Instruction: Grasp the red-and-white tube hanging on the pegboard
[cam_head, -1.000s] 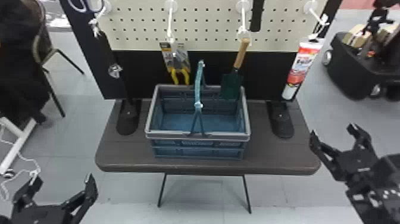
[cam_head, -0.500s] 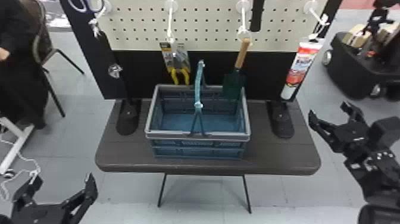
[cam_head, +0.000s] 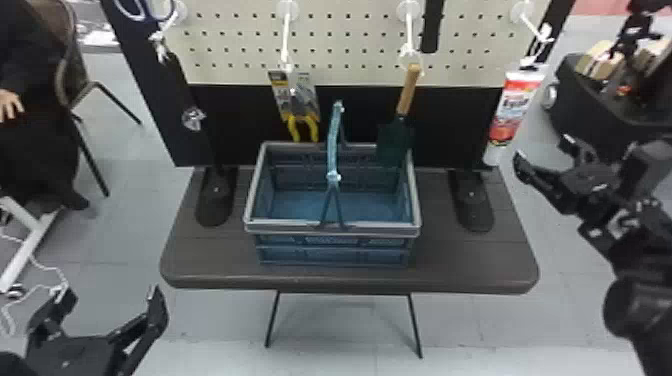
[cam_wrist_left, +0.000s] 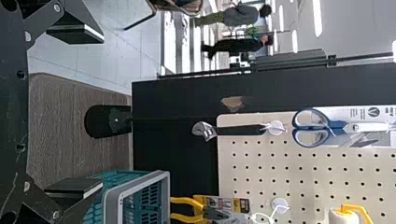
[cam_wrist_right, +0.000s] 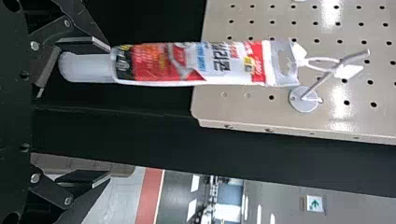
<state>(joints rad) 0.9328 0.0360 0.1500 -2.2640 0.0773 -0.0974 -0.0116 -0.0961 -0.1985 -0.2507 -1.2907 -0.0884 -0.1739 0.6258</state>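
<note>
Okay, head view: the glossy plastic red-and-white tube (cam_head: 510, 112) hangs cap-down from a white wire hook (cam_head: 532, 25) at the right end of the cream perforated pegboard (cam_head: 350, 45), past the dark brown table (cam_head: 210, 260) with its blue folding basket (cam_head: 252, 200). The black two-finger right gripper (cam_head: 545, 155) sits just beside the tube's lower end, spread wide, empty, apart from it. The left gripper (cam_head: 110, 305) is parked low, well apart.

Left wrist view: left gripper (cam_wrist_left: 70, 109) fingers are spread wide, nothing between.

Right wrist view: right gripper (cam_wrist_right: 74, 112) is wide; the tube's (cam_wrist_right: 187, 63) white cap is near one finger, contact unclear.

The tube looks light, fairly stiff and slick, and free to swing. Best pinched mid-body on the printed label, not on the cap or the thin hang tab.
</note>
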